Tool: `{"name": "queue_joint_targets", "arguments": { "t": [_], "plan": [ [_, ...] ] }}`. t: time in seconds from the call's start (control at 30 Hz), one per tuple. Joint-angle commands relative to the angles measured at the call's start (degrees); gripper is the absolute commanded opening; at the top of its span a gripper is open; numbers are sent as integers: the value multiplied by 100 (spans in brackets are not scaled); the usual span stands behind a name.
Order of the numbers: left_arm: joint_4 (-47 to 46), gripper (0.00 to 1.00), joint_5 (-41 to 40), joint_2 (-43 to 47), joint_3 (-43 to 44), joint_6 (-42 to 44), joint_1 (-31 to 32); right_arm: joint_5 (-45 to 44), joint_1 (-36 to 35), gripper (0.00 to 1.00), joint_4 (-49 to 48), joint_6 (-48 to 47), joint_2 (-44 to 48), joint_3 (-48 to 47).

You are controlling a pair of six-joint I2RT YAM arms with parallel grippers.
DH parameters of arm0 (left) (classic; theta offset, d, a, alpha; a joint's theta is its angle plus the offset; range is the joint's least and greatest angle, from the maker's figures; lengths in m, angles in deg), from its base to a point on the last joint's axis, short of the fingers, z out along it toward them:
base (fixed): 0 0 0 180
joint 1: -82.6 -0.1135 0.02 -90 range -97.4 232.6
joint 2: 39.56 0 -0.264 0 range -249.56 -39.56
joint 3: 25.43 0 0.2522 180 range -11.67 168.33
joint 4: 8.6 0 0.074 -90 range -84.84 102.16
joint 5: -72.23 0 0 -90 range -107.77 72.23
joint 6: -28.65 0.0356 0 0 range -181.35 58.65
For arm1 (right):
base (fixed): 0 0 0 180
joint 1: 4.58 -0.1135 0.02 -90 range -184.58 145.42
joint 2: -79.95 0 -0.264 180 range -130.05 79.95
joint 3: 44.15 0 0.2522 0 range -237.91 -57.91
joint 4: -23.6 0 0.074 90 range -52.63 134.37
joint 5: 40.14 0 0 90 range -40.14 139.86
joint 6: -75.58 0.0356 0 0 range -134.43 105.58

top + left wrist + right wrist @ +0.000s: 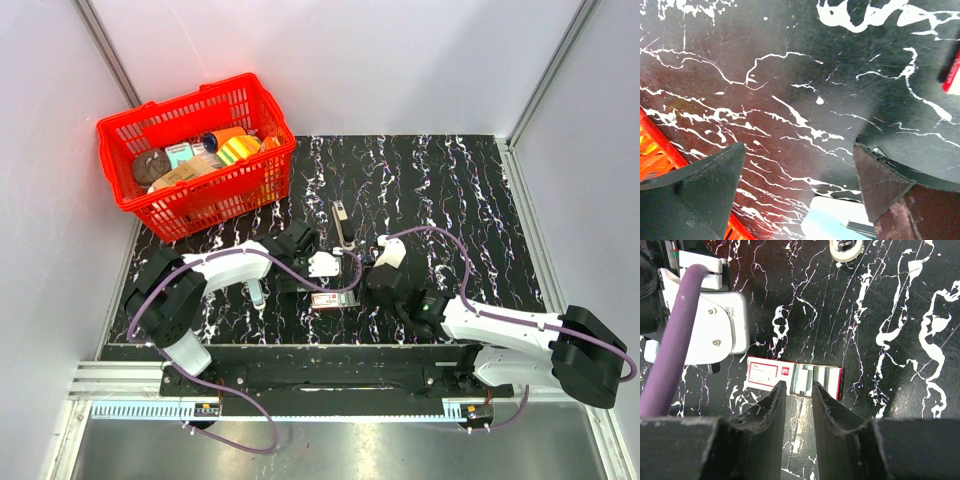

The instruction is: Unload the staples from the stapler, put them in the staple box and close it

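Observation:
The stapler [342, 222] lies on the black marbled table [450, 200], slim, dark with silvery parts, pointing away from the arms. A pale rounded end with metal inside at the top edge of the right wrist view [845, 247] looks like its near end. My left gripper [296, 262] [799, 146] is wide open and empty, left of the stapler, over bare table. My right gripper [358, 288] [796, 384] is narrowly open and empty. Its fingertips are at the near edge of the red-and-white staple box [325, 300] [795, 379], which lies open with staple strips showing.
A red basket [130, 135] with several items stands at the back left, and its rim shows in the left wrist view [655, 150]. A pale blue-white bar [257, 292] [837, 222] lies under the left arm. The left wrist camera housing [710, 325] sits close beside the box.

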Motion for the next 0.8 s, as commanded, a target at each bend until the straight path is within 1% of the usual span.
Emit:
{"name": "queue_joint_targets", "arguments": {
  "t": [0.0, 0.13, 0.17, 0.3, 0.4, 0.53, 0.6, 0.77],
  "plan": [
    [525, 95, 569, 15, 66, -365, 73, -234, 18, 33, -229, 58, 91, -5],
    [604, 95, 569, 129, 233, -471, 73, -225, 18, 33, -229, 58, 92, 4],
    [648, 96, 708, 155, 294, -497, 73, -234, 18, 33, -238, 67, 109, -4],
    [806, 96, 683, 287, 637, -681, 56, -225, 10, 33, -247, 58, 109, 13],
    [894, 97, 622, 367, 953, -980, 21, -225, 18, 33, -255, 59, 109, 31],
    [1298, 97, 744, 410, 1332, -1367, -93, -234, 18, 33, -264, 67, 109, 48],
    [1386, 96, 929, 533, 1201, -1272, -102, -243, 18, 33, -256, 67, 135, 48],
    [1808, 93, 1720, 824, 674, -542, -94, -243, 18, 33, -255, 67, 162, 66]
  ]
}}
